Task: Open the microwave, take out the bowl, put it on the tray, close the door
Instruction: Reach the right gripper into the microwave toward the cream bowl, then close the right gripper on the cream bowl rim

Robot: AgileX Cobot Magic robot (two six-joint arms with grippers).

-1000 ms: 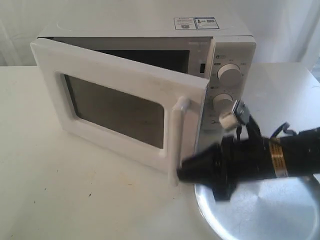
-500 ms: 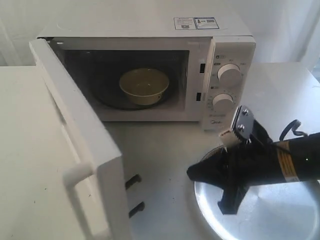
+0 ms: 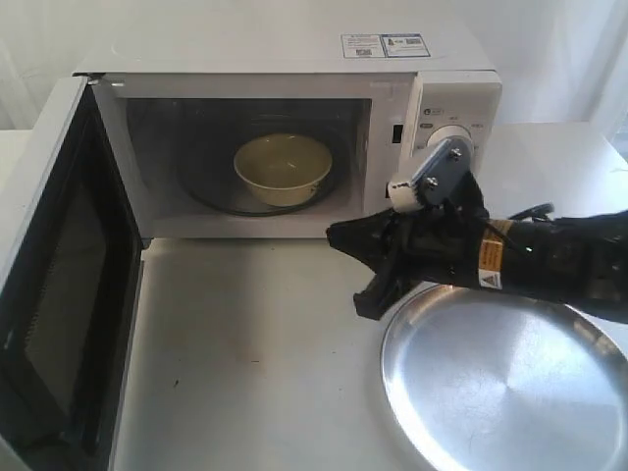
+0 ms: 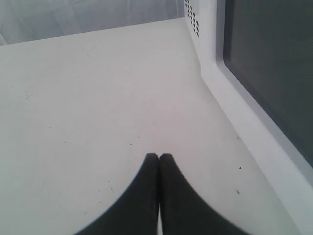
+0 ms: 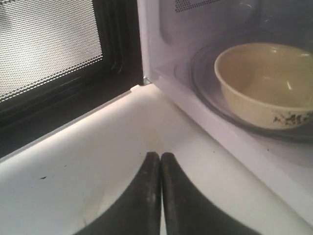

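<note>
The right gripper [image 5: 160,157] has its fingers pressed together, holding nothing, and hovers over the table [image 3: 245,334] just outside the mouth of the microwave [image 3: 446,93]. The bowl [image 5: 266,83] sits ahead of it, inside on the glass plate [image 5: 200,81] (apart from the fingertips, untouched). To the gripper's other side the door [image 3: 59,275] stands swung wide. The tray [image 3: 505,388] lies behind the tips, under the arm. The left gripper [image 4: 159,157], likewise pressed together, hangs over the table beside the door's outer face.
</note>
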